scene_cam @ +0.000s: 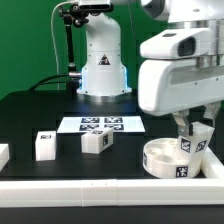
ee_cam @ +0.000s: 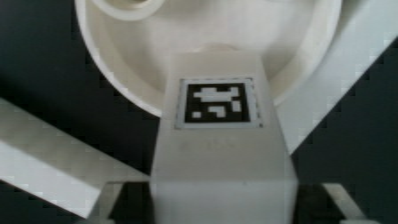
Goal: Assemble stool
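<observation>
The round white ring seat [scene_cam: 158, 160] lies on the black table at the exterior view's right, close to the front rail. My gripper [scene_cam: 189, 132] is above its far right side, shut on a white leg block [scene_cam: 186, 147] that reaches down inside the ring. In the wrist view the leg block [ee_cam: 217, 150] runs out from between my fingers, its tag facing the camera, and its far end is over the seat's inner wall [ee_cam: 134, 55]. The gripper [ee_cam: 222, 205] shows only at the frame edge. Two loose leg blocks [scene_cam: 44, 146] [scene_cam: 96, 141] stand on the table left of the seat.
The marker board [scene_cam: 100, 125] lies flat behind the loose blocks, in front of the robot base [scene_cam: 103, 60]. A long white border rail [scene_cam: 100, 192] runs along the table's front edge. Another white piece [scene_cam: 3, 156] shows at the far left edge.
</observation>
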`<move>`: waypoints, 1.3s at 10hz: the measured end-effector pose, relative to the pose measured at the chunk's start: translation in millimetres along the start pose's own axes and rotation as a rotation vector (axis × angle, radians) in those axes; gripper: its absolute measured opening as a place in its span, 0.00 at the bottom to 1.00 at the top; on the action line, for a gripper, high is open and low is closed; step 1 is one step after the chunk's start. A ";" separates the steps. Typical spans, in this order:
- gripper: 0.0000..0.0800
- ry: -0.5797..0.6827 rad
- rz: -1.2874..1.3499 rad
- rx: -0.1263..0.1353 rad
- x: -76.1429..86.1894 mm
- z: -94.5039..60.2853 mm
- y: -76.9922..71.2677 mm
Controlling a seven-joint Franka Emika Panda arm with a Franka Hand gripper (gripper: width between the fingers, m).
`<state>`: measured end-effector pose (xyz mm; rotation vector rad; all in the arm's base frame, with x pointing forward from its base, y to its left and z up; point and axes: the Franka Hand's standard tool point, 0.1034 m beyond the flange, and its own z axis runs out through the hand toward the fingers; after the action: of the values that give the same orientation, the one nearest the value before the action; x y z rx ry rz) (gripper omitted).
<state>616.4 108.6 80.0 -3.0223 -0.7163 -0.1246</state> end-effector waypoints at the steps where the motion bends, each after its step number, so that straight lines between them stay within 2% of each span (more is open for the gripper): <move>1: 0.42 0.021 0.070 -0.005 -1.4 0.1 2.5; 4: 0.43 0.029 0.313 -0.012 -3.1 -0.2 9.5; 6: 0.43 0.048 0.505 -0.008 -6.5 -0.8 21.0; 7: 0.43 0.048 0.511 -0.008 -6.4 -0.8 20.9; 8: 0.50 0.048 0.512 -0.007 -6.4 -0.5 20.3; 9: 0.72 0.048 0.511 -0.007 -6.0 -0.8 20.2; 10: 0.72 0.026 0.507 -0.002 -7.4 -4.9 19.7; 11: 0.80 0.010 0.499 0.002 -9.6 -16.4 22.0; 13: 0.80 -0.014 0.499 0.005 -20.3 -40.4 32.4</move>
<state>610.0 68.6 118.0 -3.0867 0.0518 -0.0847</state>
